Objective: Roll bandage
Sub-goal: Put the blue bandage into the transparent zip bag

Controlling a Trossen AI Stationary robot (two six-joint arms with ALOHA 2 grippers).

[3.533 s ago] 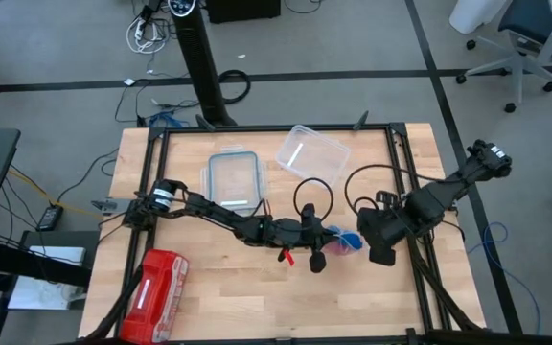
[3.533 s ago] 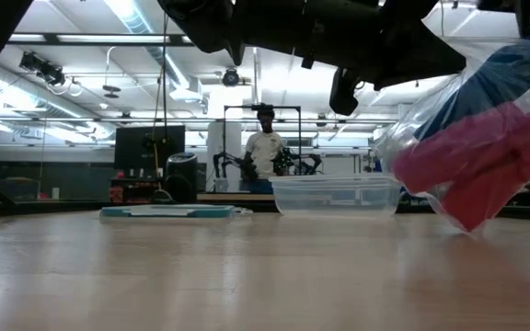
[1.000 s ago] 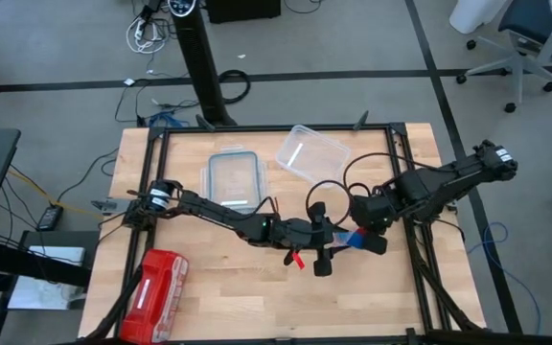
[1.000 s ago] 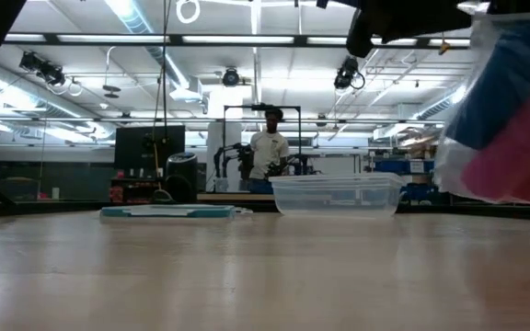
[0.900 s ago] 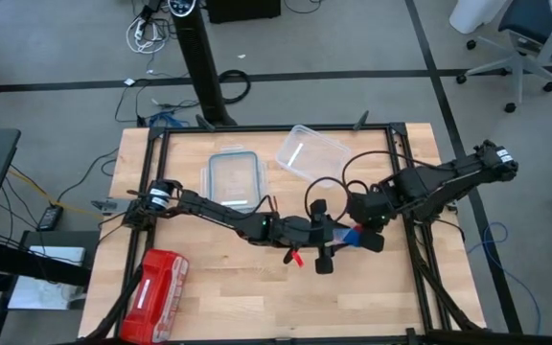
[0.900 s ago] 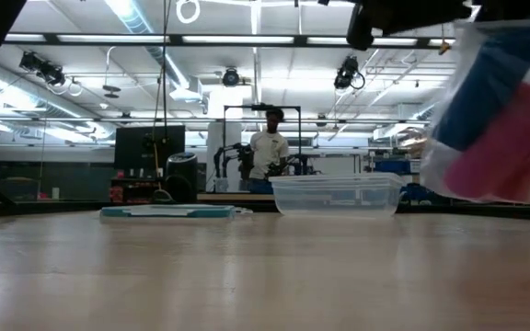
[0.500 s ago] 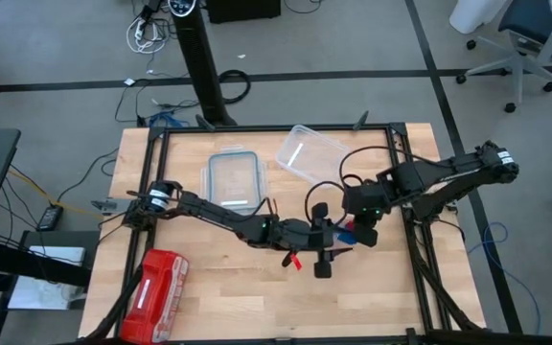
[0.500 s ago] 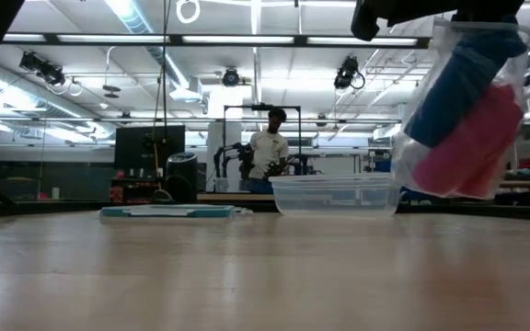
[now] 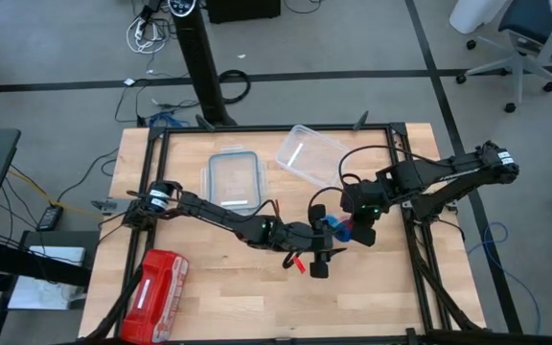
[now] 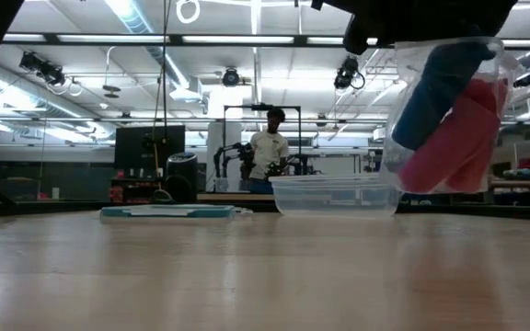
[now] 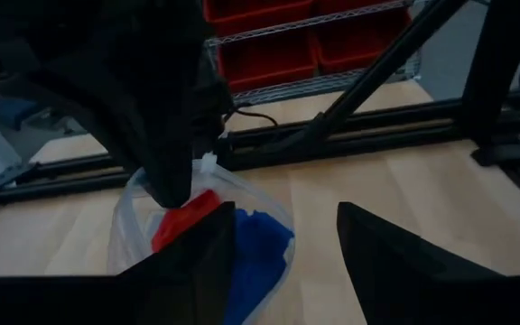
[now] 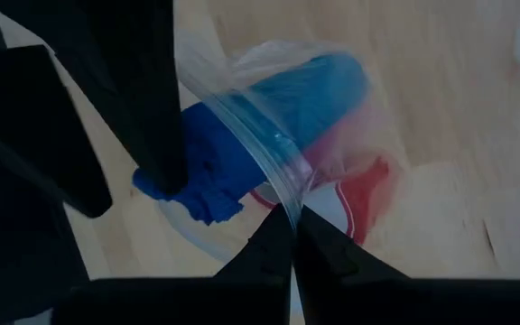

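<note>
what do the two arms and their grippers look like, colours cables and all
Both arms are dark, slim and jointed, with black cables looping off them. The left arm has a white band near its base and a red part by the left gripper. The right gripper has two dark tapered fingers.

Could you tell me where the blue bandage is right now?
Inside a clear bag with red rolls, hanging above the table's right-centre from the shut right gripper.
</note>
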